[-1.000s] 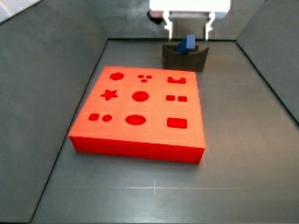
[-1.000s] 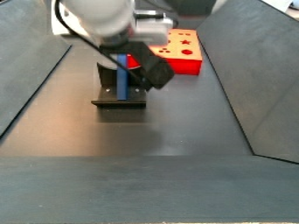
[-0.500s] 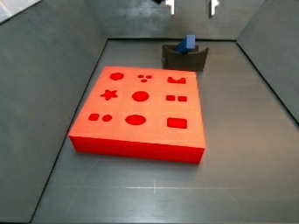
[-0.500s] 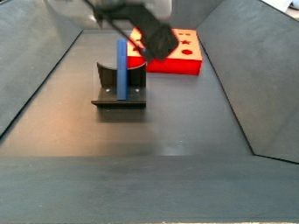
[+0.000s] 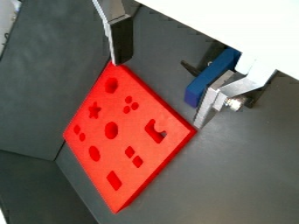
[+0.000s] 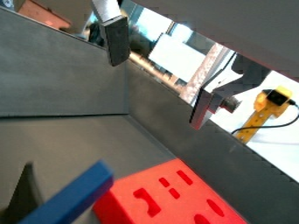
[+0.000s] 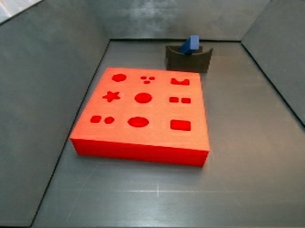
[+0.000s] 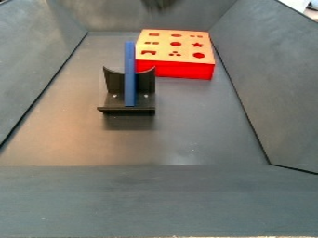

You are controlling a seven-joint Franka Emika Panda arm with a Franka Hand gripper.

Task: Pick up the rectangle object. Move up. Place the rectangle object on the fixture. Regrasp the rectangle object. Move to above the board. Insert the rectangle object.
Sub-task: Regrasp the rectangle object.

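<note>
- Regrasping is judged to be the step in hand: the rectangle object (image 8: 129,73) leans at a slant in the fixture (image 8: 126,97), free of any grip.
- Fixture and piece are seen in a side view at about 1 o'clock of the board (image 7: 141,112), just beyond its far edge.
- The hand (image 5: 163,68) is out of both side views; in both wrist views its silver fingers (image 6: 115,38) are spread wide with nothing between them, well above the piece.
- The hand is best lowered straight over the blue piece (image 5: 212,74), centred before closing.
- The flat faces should be met squarely by the pads, so the piece is not tilted in the notch.
- Contact with the fixture's upright should be avoided.
</note>
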